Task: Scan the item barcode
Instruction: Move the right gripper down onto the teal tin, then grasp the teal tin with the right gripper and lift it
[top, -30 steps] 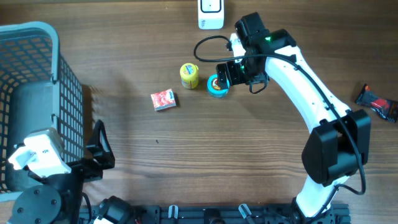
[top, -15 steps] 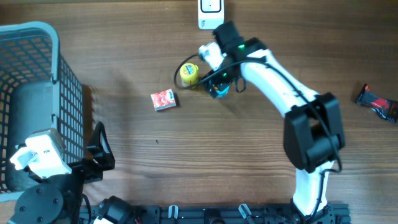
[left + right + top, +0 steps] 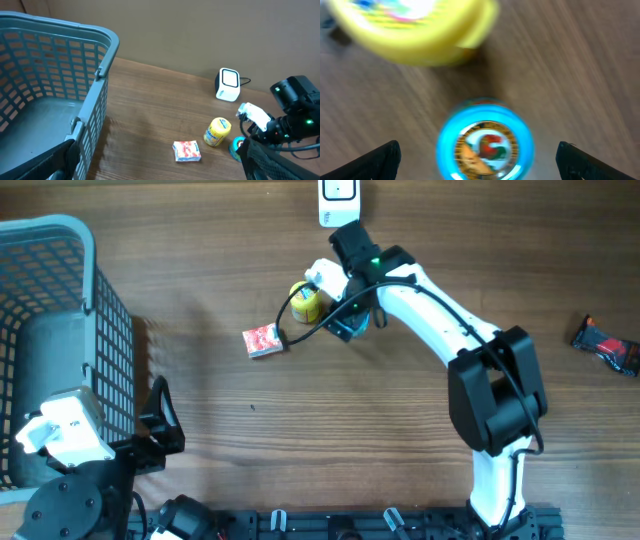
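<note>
Two wide-spread fingers of the right gripper (image 3: pixel 480 162) stand one on either side of the small blue tin (image 3: pixel 485 142) and grip nothing. The tin sits lid-up on the wooden table (image 3: pixel 400 440) in the gap between them, touching neither finger as far as I can see. Just beyond it lies a yellow tub (image 3: pixel 307 301), close beside it. The white scanner (image 3: pixel 339 202) stands at the table's far edge, past both. A red packet (image 3: pixel 263 340) lies to the left of the tub. The left gripper (image 3: pixel 167 172) hangs fully open and empty next to the grey basket (image 3: pixel 60 228).
</note>
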You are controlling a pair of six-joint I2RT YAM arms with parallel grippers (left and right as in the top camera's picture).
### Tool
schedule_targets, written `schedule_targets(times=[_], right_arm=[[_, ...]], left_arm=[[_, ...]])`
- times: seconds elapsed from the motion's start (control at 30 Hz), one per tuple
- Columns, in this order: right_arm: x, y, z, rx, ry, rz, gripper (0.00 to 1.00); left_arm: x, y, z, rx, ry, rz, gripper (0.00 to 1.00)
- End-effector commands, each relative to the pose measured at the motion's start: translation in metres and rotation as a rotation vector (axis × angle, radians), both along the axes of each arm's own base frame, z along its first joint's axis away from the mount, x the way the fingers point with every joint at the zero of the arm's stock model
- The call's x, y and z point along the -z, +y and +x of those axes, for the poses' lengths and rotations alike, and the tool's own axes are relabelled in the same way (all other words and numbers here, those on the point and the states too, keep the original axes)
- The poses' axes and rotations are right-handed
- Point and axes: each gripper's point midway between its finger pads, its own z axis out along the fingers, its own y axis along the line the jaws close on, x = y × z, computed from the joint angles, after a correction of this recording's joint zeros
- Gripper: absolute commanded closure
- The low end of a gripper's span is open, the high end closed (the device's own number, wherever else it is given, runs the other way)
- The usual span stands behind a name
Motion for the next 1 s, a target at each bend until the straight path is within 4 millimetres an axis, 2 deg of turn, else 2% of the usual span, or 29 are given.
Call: schedule_targets(times=[0.0, 0.27, 0.53, 0.6, 0.7, 0.73, 0.83, 0.97], right_arm=[[0.017, -0.002, 0.008, -0.038, 0.017, 0.007, 0.0], [0.044, 0.003, -0.001, -0.049, 0.092, 0.022, 0.0], [0.055, 0.004, -0.011, -0.021, 0.159, 0.041, 0.03], [0.055, 0.004, -0.012, -0.012, 0.168, 0.042, 0.07], [0.056, 0.003, -0.014, 0.025, 0.183, 0.043, 0.25], [0.056, 0.003, -0.014, 0.031, 0.184, 0.042, 0.28], [0.056, 0.003, -0.014, 0.054, 0.189, 0.045, 0.31], [0.057, -0.005, -0.008, 0.166, 0.182, 0.018, 0.37]], left_arm=[[-0.002, 0.0, 0.0, -0.008, -0.007, -0.015, 0.0], [-0.001, 0.0, 0.002, -0.011, 0.0, -0.009, 0.0], [-0.001, 0.0, 0.003, -0.015, 0.003, -0.005, 0.0], [-0.001, 0.0, 0.003, -0.015, 0.003, -0.006, 0.0], [-0.001, 0.0, 0.003, -0.014, 0.003, -0.006, 0.0], [0.0, 0.0, 0.003, -0.014, 0.004, -0.005, 0.0], [0.0, 0.0, 0.003, -0.014, 0.004, -0.005, 0.0], [0.001, 0.0, 0.003, -0.014, 0.009, -0.002, 0.0]])
